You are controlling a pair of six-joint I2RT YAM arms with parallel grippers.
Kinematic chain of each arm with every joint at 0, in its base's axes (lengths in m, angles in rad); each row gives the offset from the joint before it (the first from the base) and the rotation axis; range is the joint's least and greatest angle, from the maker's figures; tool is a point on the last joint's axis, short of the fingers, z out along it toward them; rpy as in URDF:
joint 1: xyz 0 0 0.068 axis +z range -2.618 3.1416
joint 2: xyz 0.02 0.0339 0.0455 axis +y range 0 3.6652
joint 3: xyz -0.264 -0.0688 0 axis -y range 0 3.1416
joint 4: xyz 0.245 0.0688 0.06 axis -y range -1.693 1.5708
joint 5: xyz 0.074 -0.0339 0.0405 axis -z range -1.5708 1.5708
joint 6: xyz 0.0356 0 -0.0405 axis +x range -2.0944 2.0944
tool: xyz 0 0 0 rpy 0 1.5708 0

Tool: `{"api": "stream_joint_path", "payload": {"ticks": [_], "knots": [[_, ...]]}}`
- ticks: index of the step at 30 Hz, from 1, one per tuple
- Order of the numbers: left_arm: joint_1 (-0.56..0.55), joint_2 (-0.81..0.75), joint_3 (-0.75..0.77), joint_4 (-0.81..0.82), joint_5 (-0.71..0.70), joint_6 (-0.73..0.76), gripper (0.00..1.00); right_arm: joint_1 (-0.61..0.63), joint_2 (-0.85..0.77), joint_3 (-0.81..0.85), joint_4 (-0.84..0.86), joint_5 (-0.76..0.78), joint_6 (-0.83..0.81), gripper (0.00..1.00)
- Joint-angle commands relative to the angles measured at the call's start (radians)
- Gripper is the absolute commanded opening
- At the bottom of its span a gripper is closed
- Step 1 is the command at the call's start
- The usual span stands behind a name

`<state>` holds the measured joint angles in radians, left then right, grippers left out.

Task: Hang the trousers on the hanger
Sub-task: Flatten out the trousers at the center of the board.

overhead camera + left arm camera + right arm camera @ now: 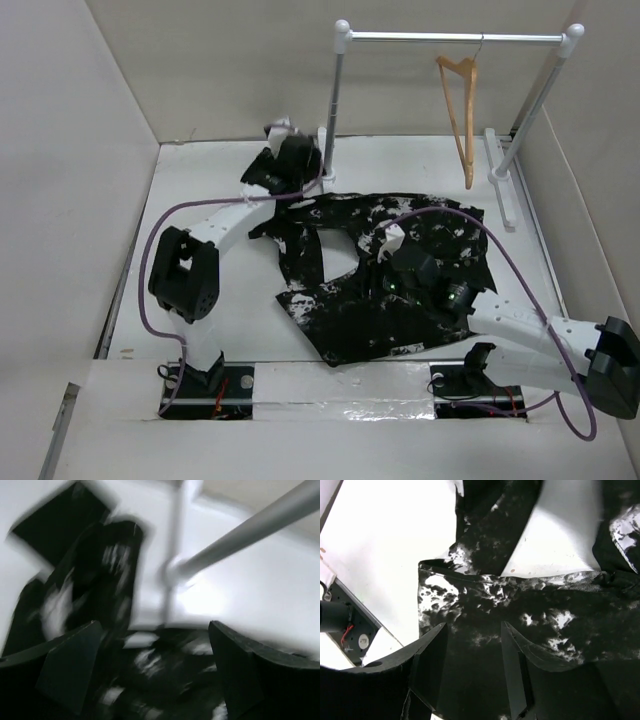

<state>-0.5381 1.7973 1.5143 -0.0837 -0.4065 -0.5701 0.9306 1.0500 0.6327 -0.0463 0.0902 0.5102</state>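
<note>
The black trousers [420,240] with white splatter lie spread and crumpled on the white table. The wooden hanger [461,105] hangs by its hook from the rack's rail at the back right, empty. My left gripper [283,165] is at the trousers' far left corner beside the rack's left post. In the blurred left wrist view it [155,650] is open, with trousers fabric [150,675] under the wide jaws. My right gripper [388,272] hovers over the middle of the trousers. In the right wrist view it [472,635] is open and empty above the fabric [520,605].
The white and silver rack [450,37] stands at the back, its left post [335,110] close to my left gripper and its right post [535,105] at the far right. White walls enclose the table. The table's near edge [350,610] lies on the near side of my right gripper.
</note>
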Motion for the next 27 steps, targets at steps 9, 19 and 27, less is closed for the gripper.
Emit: {"api": "stream_joint_path", "payload": {"ticks": [9,19,27], "knots": [[0.055,-0.659,-0.808,0.121,-0.063,-0.211,0.87,0.025,-0.053,-0.013,-0.010,0.124,0.007,0.28],[0.194,-0.419,-0.800,0.321,0.146,-0.139,0.85,0.007,-0.050,-0.047,-0.004,0.052,0.027,0.58],[0.204,-0.294,-0.721,0.386,0.180,-0.162,0.03,0.042,-0.153,-0.126,-0.027,0.086,0.086,0.58]]}}
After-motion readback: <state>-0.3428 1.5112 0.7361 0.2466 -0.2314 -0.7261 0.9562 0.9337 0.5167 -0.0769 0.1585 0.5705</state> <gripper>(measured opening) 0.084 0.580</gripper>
